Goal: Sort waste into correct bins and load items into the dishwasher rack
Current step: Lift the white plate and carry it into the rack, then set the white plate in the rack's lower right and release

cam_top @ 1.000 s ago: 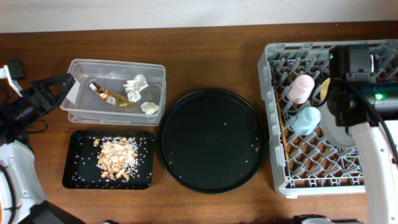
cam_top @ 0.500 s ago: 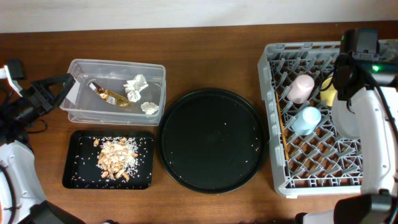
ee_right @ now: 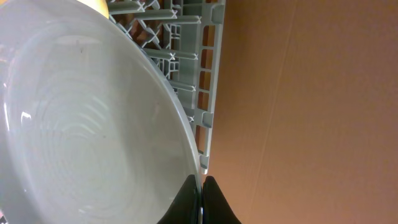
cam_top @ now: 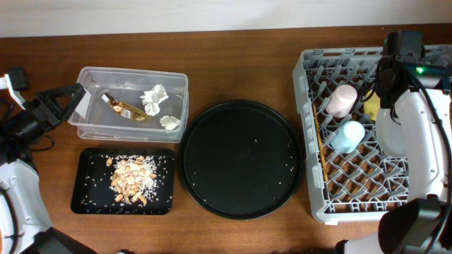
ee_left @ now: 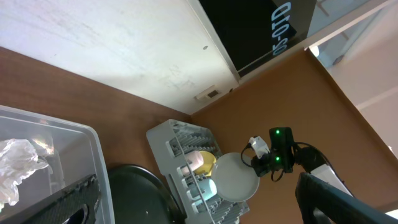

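The grey dishwasher rack (cam_top: 305, 106) stands at the right. It holds the pink cup (cam_top: 342, 100), the blue cup (cam_top: 347, 136), the yellow bowl (cam_top: 370, 106) and the chopsticks (cam_top: 321, 152). My right gripper (ee_right: 201, 186) is shut on the rim of the pale plate (ee_right: 87, 124), which is over the rack's right part (cam_top: 388, 137). The clear tub (cam_top: 92, 127) holds two tissue balls (cam_top: 154, 97) and the gold wrapper (cam_top: 127, 109). The shallow black tray (cam_top: 88, 201) holds the food scraps (cam_top: 131, 178). My left gripper (cam_top: 60, 102) is open and empty beside the tub's left end.
A large round black tray (cam_top: 240, 159) with a few rice bits lies between the bins and the rack. The left wrist view shows the tub's corner (ee_left: 81, 143), the rack (ee_left: 168, 140) and the plate (ee_left: 236, 177) from afar. A wall runs along the table's back edge.
My right wrist has moved toward the rack's far edge, still holding the plate. The left arm has not moved.
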You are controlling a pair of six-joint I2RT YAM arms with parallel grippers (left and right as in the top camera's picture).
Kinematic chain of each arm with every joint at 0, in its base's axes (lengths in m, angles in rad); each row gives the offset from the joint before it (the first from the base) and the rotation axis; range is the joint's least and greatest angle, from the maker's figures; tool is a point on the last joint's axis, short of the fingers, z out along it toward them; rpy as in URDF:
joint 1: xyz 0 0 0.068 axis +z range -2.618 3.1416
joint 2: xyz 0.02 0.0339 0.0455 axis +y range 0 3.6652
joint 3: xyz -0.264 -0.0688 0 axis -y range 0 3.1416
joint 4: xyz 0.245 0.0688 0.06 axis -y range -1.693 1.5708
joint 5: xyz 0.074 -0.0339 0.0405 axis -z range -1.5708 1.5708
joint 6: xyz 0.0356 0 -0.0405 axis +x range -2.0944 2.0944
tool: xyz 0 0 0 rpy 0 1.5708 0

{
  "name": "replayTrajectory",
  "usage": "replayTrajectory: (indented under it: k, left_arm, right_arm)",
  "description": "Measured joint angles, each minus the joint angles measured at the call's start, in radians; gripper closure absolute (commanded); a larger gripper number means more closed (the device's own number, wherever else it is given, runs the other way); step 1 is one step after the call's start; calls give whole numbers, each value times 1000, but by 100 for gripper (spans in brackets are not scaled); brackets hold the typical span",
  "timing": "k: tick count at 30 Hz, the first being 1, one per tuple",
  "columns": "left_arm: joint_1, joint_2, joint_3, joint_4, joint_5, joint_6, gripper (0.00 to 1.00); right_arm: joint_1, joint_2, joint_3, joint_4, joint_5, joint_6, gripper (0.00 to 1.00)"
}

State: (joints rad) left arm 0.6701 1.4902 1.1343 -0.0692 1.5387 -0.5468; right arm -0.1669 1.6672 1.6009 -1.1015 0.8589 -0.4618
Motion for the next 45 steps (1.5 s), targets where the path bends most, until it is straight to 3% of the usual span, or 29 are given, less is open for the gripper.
replayTrajectory:
  k: [7, 11, 12, 14, 21, 26, 29, 31, 35, 37, 40, 45]
  left_arm:
    - [0, 0, 0, 0, 0, 0, 1]
    - [0, 0, 0, 0, 0, 0, 1]
    - [0, 0, 0, 0, 0, 0, 1]
    - [0, 0, 0, 0, 0, 0, 1]
    - [0, 0, 0, 0, 0, 0, 1]
    - [0, 0, 0, 0, 0, 0, 0]
    - [0, 0, 0, 0, 0, 0, 1]
    - [0, 0, 0, 0, 0, 0, 1]
    - [0, 0, 0, 0, 0, 0, 0]
    - [0, 0, 0, 0, 0, 0, 1]
    - [0, 0, 0, 0, 0, 0, 1]
    - [0, 0, 0, 0, 0, 0, 1]
  right_arm:
    - [-17, 16, 0, 0, -64, -10, 95]
    - [-18, 21, 0, 5, -91, -7, 68]
    - [-18, 21, 0, 4, -100, -15, 57]
    - [-18, 21, 0, 5, -116, -11, 52]
    - [-18, 21, 0, 6, -174, 10, 47]
    - [-18, 21, 0, 4, -359, 19, 47]
    - [-21, 21, 0, 2, -418, 75, 46]
    - [-53, 21, 0, -2, -429, 177, 39]
    - [-200, 21, 0, -17, -515, 350, 39]
    - [-285, 21, 0, -27, -624, 398, 49]
    - [-388, 19, 0, -55, -773, 440, 50]
    - [-571, -31, 0, -83, -997, 517, 66]
